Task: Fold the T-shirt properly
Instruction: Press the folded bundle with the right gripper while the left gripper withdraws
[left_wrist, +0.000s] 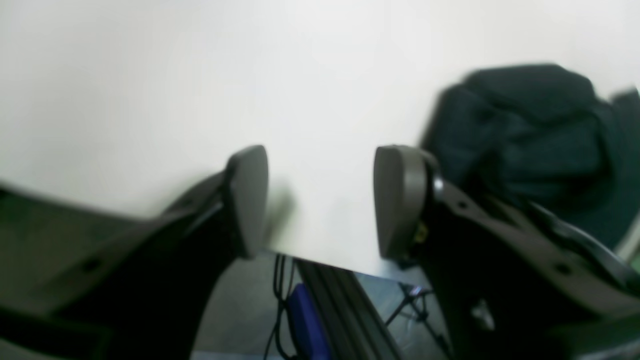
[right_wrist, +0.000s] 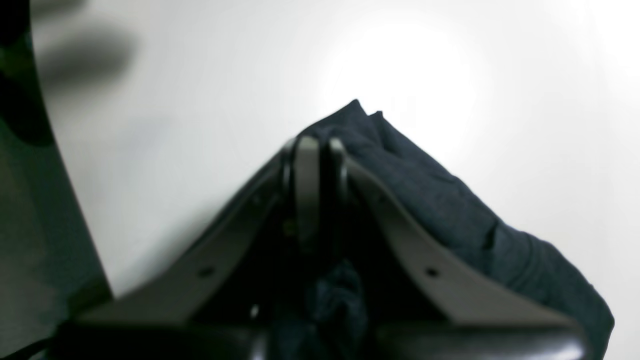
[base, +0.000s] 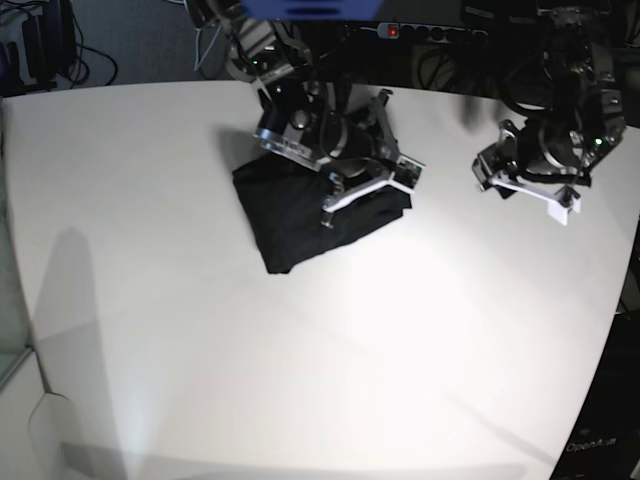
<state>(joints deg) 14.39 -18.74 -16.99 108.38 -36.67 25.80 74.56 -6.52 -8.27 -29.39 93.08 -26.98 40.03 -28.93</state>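
Grippers first: the right gripper (right_wrist: 320, 150) has its two pads pressed together, pinching a fold of the T-shirt (base: 315, 215), with dark cloth bunched behind the closed pads and spilling out toward 4 o'clock in the right wrist view. In the base view this gripper (base: 335, 205) sits at the garment's 3 o'clock edge, its pale fingers holding a fold of the fabric up.

The left gripper (left_wrist: 320, 200) stands wide apart, its grey pads (left_wrist: 247, 200) well separated with only bare white surface (left_wrist: 200, 90) showing between them; it holds nothing. In the base view it (base: 530, 190) hangs over the surface toward 2 o'clock, well apart from the garment.

The T-shirt lies in a compact, roughly square black bundle on the white surface (base: 300, 360), toward 11 o'clock from the centre of the base view, directly under the right arm. In the left wrist view the shirt (left_wrist: 525, 135) appears as a rumpled dark heap at 2 o'clock, blurred, beyond the right-hand pad. Past the surface's near edge in that view, cables and a blue object (left_wrist: 305, 320) are visible below; what the blue object is cannot be told.
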